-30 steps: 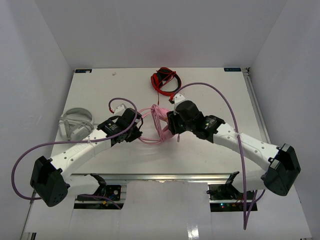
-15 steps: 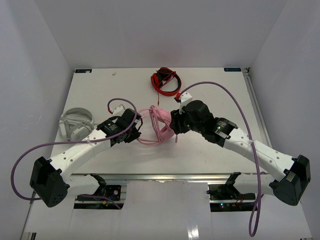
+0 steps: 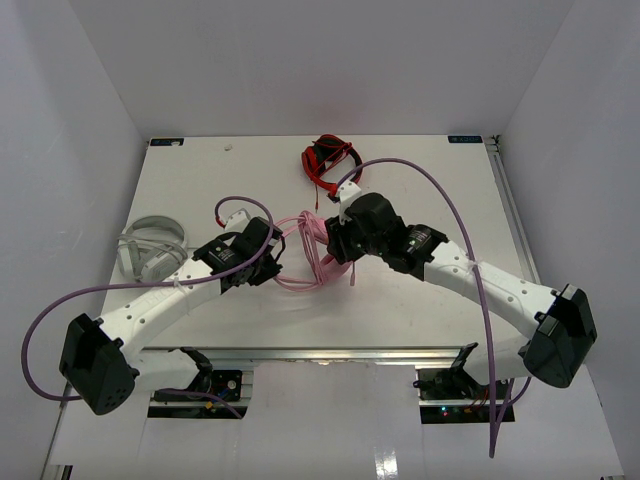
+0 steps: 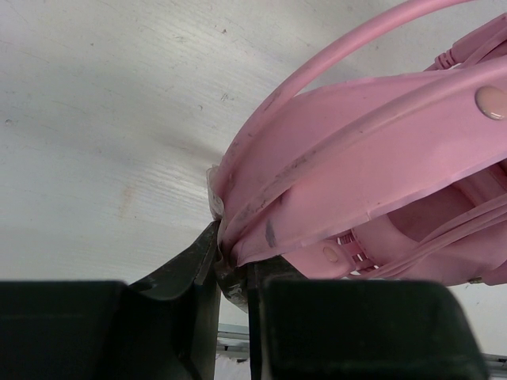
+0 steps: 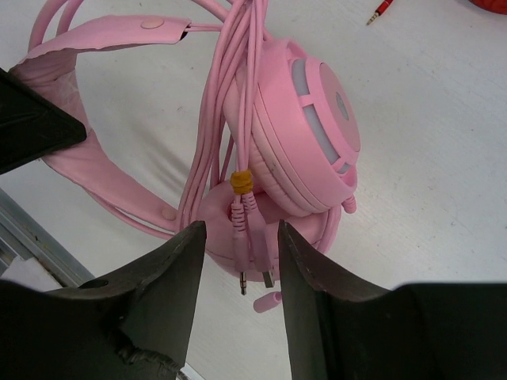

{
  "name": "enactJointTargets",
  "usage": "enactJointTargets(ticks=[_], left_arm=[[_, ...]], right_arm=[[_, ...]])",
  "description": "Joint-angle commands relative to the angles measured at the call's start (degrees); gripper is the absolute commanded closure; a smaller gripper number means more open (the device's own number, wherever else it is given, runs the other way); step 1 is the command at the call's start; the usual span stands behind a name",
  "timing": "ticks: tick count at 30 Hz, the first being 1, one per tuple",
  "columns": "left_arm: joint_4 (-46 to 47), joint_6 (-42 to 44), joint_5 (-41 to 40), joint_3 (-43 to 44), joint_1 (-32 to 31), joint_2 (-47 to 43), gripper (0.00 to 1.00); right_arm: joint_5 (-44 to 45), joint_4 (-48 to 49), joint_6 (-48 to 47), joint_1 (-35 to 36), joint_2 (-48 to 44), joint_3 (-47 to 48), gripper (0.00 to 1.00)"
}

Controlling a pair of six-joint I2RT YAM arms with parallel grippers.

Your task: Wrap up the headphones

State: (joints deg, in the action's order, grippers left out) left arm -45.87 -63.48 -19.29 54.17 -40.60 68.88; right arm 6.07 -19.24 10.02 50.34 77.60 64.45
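The pink headphones (image 3: 310, 255) lie at the table's middle, the cable looped over them. My left gripper (image 3: 272, 262) is shut on the pink headband (image 4: 356, 158), pinching its edge between the fingers (image 4: 231, 265). My right gripper (image 3: 337, 243) hovers over the ear cups, open. In the right wrist view the stacked ear cups (image 5: 305, 134) and the cable bundle (image 5: 230, 103) sit ahead of the open gripper (image 5: 239, 233). The cable's plug ends (image 5: 244, 269), joined under a yellow band (image 5: 242, 183), hang between the jaws and are not gripped.
Red-and-black headphones (image 3: 330, 160) lie at the back centre, their red plug (image 5: 379, 11) near the pink set. Grey-white headphones (image 3: 150, 248) lie at the left. A metal rail (image 3: 320, 352) runs along the near table edge.
My right gripper swung a little right, then came back left over the ear cups. My left gripper has held the headband without moving.
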Motion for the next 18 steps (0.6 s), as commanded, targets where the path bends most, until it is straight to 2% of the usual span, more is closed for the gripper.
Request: enactJointTargets(ticks=[1,6,10,18], left_arm=[[4.5,-2.9,-0.1,2.9,0.3,-3.6,1.00],[4.7,-3.1,-0.1,2.9,0.4,-3.6,1.00],[4.7,-3.2,-0.2,2.8,0.3,-3.5,1.00],[4.9,-3.8,-0.2,2.6,0.3,-3.7,1.00]], right_arm=[[1.1,3.5,-1.2,0.7,0.4,1.4,0.52],[2.8,3.6,-1.0,1.1,1.4,1.4,0.58],[3.6,3.9,-0.3,1.4,1.3,0.8,0.70],[4.7,3.9,0.5,2.2,1.6,0.2,0.80]])
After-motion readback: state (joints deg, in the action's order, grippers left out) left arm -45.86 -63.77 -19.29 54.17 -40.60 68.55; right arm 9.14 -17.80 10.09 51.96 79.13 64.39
